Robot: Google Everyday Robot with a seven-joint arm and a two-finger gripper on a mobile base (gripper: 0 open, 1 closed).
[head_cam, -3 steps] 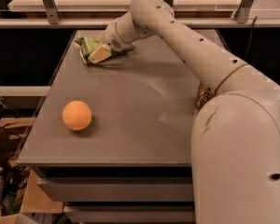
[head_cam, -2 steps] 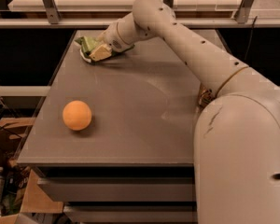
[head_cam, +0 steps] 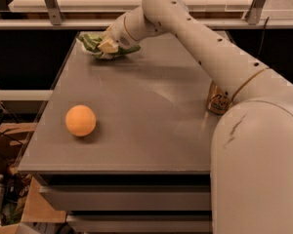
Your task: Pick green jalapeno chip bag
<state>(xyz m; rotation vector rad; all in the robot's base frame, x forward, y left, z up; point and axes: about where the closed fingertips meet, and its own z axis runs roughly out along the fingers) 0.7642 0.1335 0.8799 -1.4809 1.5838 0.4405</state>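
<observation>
The green jalapeno chip bag [head_cam: 92, 44] is crinkled and sits at the far left corner of the grey table [head_cam: 146, 111]. My gripper [head_cam: 109, 45] reaches in from the right and is shut on the bag's middle, with green foil showing on both sides of the pale fingers [head_cam: 107, 46]. The bag looks just off the tabletop, with a shadow under it. The arm hides the bag's right part.
An orange ball [head_cam: 80, 120] lies at the table's near left. A brown can [head_cam: 217, 101] stands at the right edge, partly behind my arm. A lit shelf with metal posts [head_cam: 51, 4] runs behind the table. Boxes and bottles lie on the floor lower left.
The arm has risen a little, and the gripper and the bag in it have moved slightly up. The ball and the can have not moved.
</observation>
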